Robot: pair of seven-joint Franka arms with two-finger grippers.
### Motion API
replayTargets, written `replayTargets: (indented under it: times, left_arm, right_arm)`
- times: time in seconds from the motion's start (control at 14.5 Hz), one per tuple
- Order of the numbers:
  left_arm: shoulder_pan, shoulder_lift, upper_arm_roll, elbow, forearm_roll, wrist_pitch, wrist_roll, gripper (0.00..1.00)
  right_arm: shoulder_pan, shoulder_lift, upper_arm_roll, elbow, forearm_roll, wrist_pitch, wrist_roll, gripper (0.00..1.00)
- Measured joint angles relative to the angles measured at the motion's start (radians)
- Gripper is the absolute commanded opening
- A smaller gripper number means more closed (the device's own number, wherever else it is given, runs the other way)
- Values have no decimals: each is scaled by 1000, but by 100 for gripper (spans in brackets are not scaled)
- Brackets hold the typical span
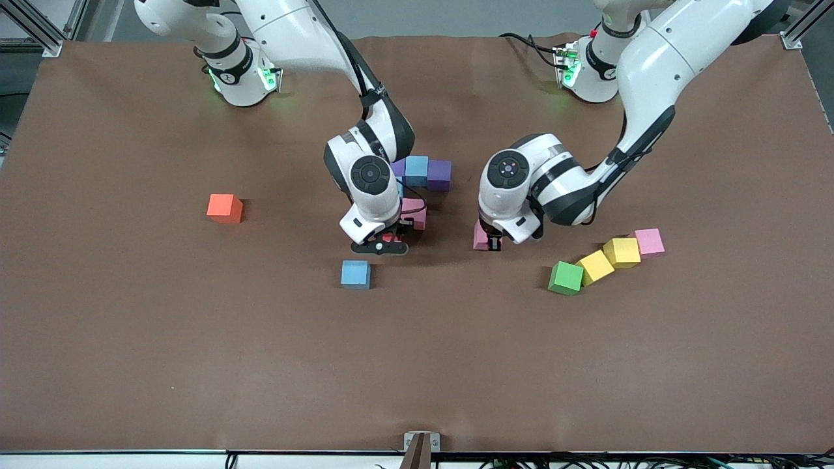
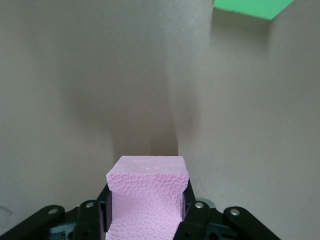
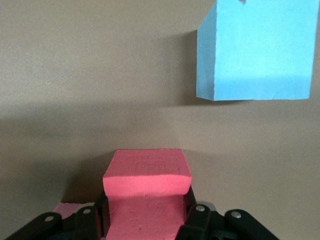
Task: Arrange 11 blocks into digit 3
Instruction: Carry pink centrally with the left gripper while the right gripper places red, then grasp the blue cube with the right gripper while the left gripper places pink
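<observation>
My right gripper (image 1: pixel 388 243) (image 3: pixel 147 215) is shut on a red block (image 1: pixel 389 238) (image 3: pixel 147 192), low over the table beside a pink block (image 1: pixel 415 212). A loose light blue block (image 1: pixel 356 273) (image 3: pixel 255 50) lies just nearer the front camera. A row of purple (image 1: pixel 399 168), light blue (image 1: pixel 417 169) and purple (image 1: pixel 440 174) blocks sits partly hidden by the right arm. My left gripper (image 1: pixel 490 243) (image 2: pixel 147 212) is shut on another pink block (image 1: pixel 483 236) (image 2: pixel 147 192), low over the table. Toward the left arm's end lie green (image 1: pixel 565 278) (image 2: pixel 252 7), yellow (image 1: pixel 595 267), yellow (image 1: pixel 622 253) and pink (image 1: pixel 649 241) blocks in a slanting line.
An orange cube (image 1: pixel 225 208) sits alone toward the right arm's end of the brown table (image 1: pixel 195 358). A small metal bracket (image 1: pixel 421 448) stands at the table edge nearest the front camera.
</observation>
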Motion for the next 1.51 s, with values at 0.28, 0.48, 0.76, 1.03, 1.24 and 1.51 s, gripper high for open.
replayTargets:
  times: [0.28,0.48,0.76,1.03,1.24,1.51]
  left_arm:
    - [-19,0,0,-1,1,1,-16,44]
    - [-40,1,1,-1,1,3,-33,44]
    - [-71,5,8,-1,1,3,-58,44]
    - [-81,9,12,-1,1,3,-60,44]
    - [-85,9,12,-2,1,4,-60,44]
    - [-107,18,13,-1,1,8,-62,45]
  right_arm:
    - [0,0,0,0,0,0,0,11]
    - [0,-1,-1,-1,0,-2,0,71]
    - [-2,-1,-3,-6,0,-7,0,100]
    - [-3,-1,-5,-6,0,-7,0,100]
    - [-3,-18,-10,-2,0,-19,0,100]
    - [-47,-113,-27,11,0,-110,1,100]
